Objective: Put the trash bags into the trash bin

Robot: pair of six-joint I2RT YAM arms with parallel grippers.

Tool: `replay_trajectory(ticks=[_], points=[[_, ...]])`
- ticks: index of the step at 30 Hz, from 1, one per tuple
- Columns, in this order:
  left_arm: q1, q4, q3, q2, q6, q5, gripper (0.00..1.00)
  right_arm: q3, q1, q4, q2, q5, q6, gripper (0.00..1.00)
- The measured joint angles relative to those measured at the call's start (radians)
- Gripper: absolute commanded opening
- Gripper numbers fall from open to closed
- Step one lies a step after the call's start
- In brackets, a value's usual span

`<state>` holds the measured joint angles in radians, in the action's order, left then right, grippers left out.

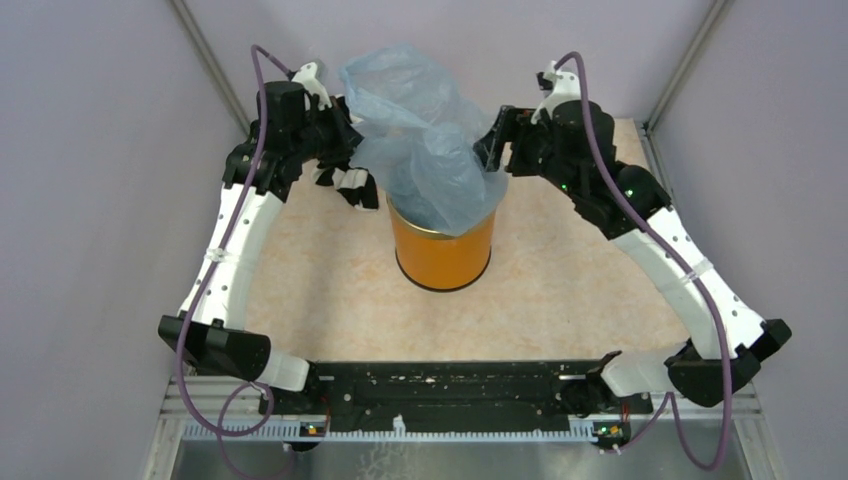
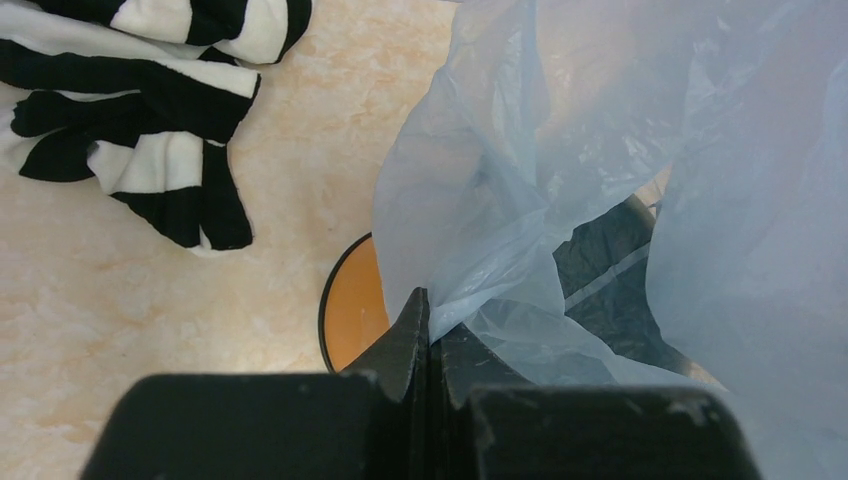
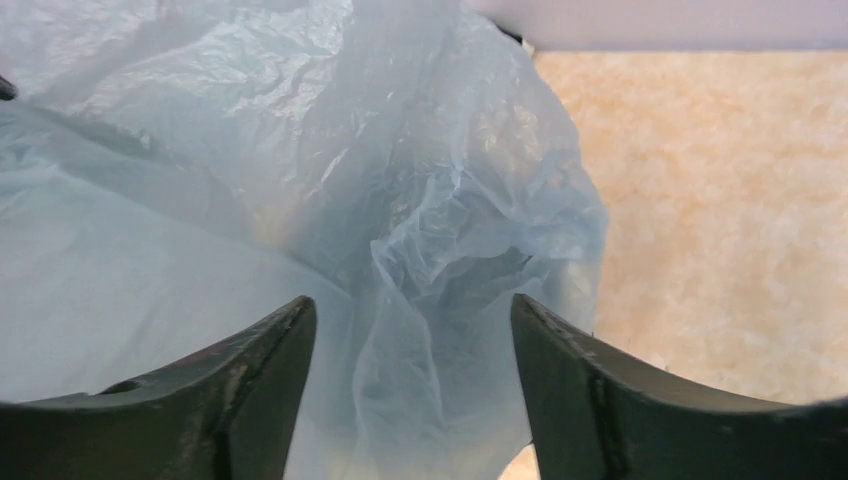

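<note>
Nearest the left wrist lens, the left gripper [image 2: 428,300] has its two dark fingers pressed together on a fold of the trash bag [image 2: 600,120], with thin blue film pinched between the tips. In the right wrist view the right gripper [image 3: 410,300] has its two fingers spread wide. Crinkled film lies in the gap between them, but whether either finger touches it cannot be told.

There is one trash bag, light blue and translucent. Its lower part sits in the mouth of the trash bin [image 1: 443,245] and the rest billows above the rim, leaning toward the far edge of the worktop [image 1: 560,290]. There is one trash bin, orange and upright, standing near the middle of the worktop and a little toward the far edge. A single black-and-white striped cloth [image 2: 150,100] lies crumpled to the left of the bin, toward the far left corner.

From above, the bag covers the bin's opening entirely. The left wrist view shows only a sliver of orange wall and a patch of black interior [image 2: 600,270] past the film. The bag also partly screens the left fingertips in the top view. The left arm overlaps most of the cloth there, and the left wrist frame cuts the cloth off at its top and left edges.
</note>
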<state>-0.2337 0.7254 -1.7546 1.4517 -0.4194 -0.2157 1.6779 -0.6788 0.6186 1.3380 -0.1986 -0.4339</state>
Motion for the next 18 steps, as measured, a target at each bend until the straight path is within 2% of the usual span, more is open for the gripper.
replay_trajectory(ticks=[5, 10, 14, 18], points=[[0.010, 0.000, 0.011, 0.000, 0.003, -0.001, 0.00, -0.021, 0.172, 0.003, -0.026, 0.130, -0.001, 0.87], [0.014, -0.001, 0.013, 0.000, 0.004, -0.002, 0.00, -0.139, 0.344, -0.056, -0.028, 0.343, -0.065, 0.93], [0.016, -0.001, 0.014, 0.000, 0.004, -0.005, 0.00, -0.206, 0.407, -0.145, -0.007, 0.502, -0.137, 0.94], [0.017, -0.001, 0.014, 0.002, 0.004, -0.009, 0.00, -0.248, 0.447, -0.318, 0.054, 0.636, -0.236, 0.97]])
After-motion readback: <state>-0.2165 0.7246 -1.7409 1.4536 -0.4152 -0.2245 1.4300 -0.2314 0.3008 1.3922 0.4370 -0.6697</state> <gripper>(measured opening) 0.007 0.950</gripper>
